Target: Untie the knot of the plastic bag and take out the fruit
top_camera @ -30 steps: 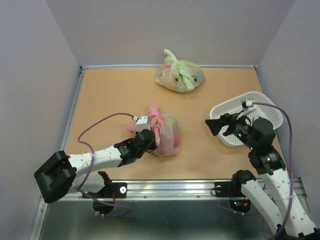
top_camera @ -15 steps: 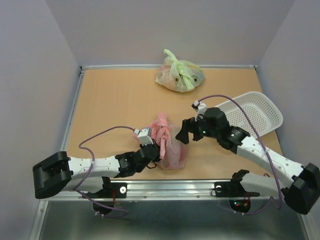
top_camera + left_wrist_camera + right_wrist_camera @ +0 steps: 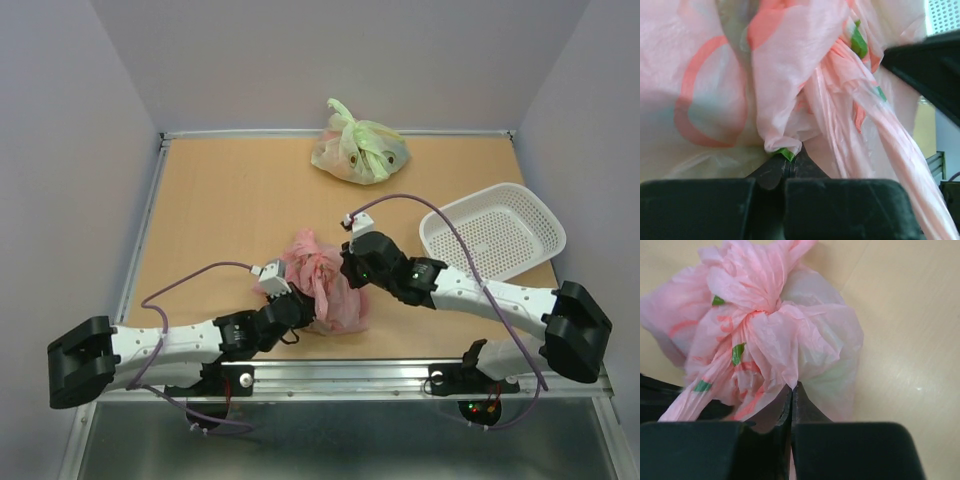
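The pink plastic bag (image 3: pixel 325 285) lies knotted at the table's near middle, its twisted knot (image 3: pixel 762 310) bunched on top. My left gripper (image 3: pixel 789 159) is shut on a fold of the bag (image 3: pixel 790 100), pinching it at a green print mark, from the bag's left side. My right gripper (image 3: pixel 792 386) is shut on another fold of the bag (image 3: pixel 790 345), reaching in from the right (image 3: pixel 350 268). The fruit is hidden inside the bag; only faint shapes show through the plastic.
A pale green knotted bag (image 3: pixel 358 150) sits at the table's far edge. A white perforated basket (image 3: pixel 495 235) rests at the right. Purple cables loop over both arms. Walls enclose the table on three sides.
My right arm swung left from the basket to the pink bag and its jaws shut on a fold. The left gripper kept its grip, and the bag shifted slightly.
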`<state>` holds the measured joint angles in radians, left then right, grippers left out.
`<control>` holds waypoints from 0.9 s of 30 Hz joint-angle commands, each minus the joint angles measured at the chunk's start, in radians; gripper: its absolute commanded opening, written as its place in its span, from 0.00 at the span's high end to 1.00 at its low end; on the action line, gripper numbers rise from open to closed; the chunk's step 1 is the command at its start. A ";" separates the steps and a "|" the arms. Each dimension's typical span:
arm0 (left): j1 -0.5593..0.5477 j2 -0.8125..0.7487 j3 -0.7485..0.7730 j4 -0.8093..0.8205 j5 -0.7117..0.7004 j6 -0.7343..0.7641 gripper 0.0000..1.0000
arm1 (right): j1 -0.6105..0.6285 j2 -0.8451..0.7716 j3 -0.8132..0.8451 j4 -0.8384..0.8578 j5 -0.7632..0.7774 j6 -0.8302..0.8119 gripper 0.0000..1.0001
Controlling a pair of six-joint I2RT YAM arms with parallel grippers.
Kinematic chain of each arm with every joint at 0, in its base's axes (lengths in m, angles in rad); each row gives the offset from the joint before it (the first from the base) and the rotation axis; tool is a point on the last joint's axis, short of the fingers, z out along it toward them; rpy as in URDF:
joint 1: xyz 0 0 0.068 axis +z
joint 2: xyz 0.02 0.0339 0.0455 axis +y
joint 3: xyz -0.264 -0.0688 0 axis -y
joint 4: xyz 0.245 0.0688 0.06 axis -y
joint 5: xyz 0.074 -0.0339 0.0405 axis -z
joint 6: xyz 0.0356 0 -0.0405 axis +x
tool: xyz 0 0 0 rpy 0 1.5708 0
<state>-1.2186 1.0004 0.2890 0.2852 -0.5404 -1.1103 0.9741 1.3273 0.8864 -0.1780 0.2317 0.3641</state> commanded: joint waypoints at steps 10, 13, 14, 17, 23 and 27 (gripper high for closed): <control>-0.009 -0.549 0.099 -0.481 -0.141 -0.077 0.19 | 0.107 -0.252 -0.310 0.113 0.264 -0.016 0.99; -0.009 -0.568 0.206 -0.576 -0.188 -0.065 0.15 | 0.121 -0.286 -0.316 0.161 0.265 -0.068 0.99; -0.009 -0.537 0.235 -0.592 -0.199 -0.056 0.15 | 0.124 -0.290 -0.317 0.170 0.261 -0.095 0.99; -0.009 -0.418 0.344 -0.645 -0.228 -0.019 0.12 | 0.126 -0.298 -0.310 0.212 0.247 -0.134 0.99; 0.017 -0.107 0.585 -0.756 -0.244 0.007 0.09 | 0.136 -0.304 -0.291 0.241 0.244 -0.189 0.99; 0.141 0.078 0.676 -0.692 -0.114 0.087 0.08 | 0.146 -0.315 -0.291 0.247 0.254 -0.215 1.00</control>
<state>-1.1786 0.9817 0.9062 -0.3908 -0.7223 -1.1042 1.1023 1.0420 0.5808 -0.0154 0.4564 0.2020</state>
